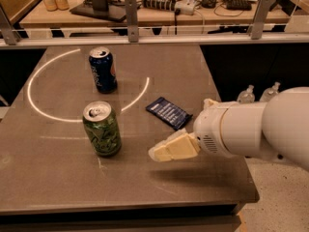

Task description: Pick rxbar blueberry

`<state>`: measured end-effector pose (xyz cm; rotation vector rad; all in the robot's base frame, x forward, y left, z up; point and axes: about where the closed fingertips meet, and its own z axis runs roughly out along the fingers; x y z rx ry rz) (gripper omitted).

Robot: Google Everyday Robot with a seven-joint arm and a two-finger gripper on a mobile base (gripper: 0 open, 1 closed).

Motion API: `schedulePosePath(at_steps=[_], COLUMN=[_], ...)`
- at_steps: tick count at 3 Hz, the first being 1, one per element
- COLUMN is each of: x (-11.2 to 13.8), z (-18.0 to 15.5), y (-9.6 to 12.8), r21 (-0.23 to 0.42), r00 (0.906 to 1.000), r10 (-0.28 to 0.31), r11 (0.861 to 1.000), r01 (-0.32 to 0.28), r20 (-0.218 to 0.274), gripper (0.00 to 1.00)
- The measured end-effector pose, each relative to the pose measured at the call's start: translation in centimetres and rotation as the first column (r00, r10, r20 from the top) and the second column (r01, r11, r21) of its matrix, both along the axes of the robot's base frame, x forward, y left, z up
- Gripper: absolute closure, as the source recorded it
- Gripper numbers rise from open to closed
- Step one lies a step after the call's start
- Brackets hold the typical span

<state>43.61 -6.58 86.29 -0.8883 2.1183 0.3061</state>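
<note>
The rxbar blueberry [168,112] is a flat dark navy bar with white text. It lies on the grey table [58,173], right of centre. My gripper [170,149] comes in from the right on a thick white arm [260,124]. Its cream-coloured end hovers just in front of the bar's near end and a little below it in the picture. It holds nothing that I can see.
A blue soda can [103,69] stands at the back left of the bar. A green can [101,128] stands upright left of the gripper. A metal rail [145,38] runs along the far edge. Two clear bottles [260,93] show beyond the right edge.
</note>
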Motion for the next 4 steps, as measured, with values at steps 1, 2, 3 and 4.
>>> schedulePosePath(at_steps=[1,2,3,4], x=[1.8,3.6,5.4,6.9], z=[-0.6,-1.0,-1.3,-1.5], y=[1.3,2.7,3.2,2.9], r21=[0.077,0.119,0.134,0.137], r00=[0.9999,0.9996,0.9979,0.9968], r10=[0.003,0.030,0.055,0.056], r11=[0.997,0.992,0.989,0.988], r01=[-0.002,-0.029,-0.059,-0.063], r20=[-0.015,-0.002,0.035,0.056], gripper=[0.00,0.00,0.00,0.04])
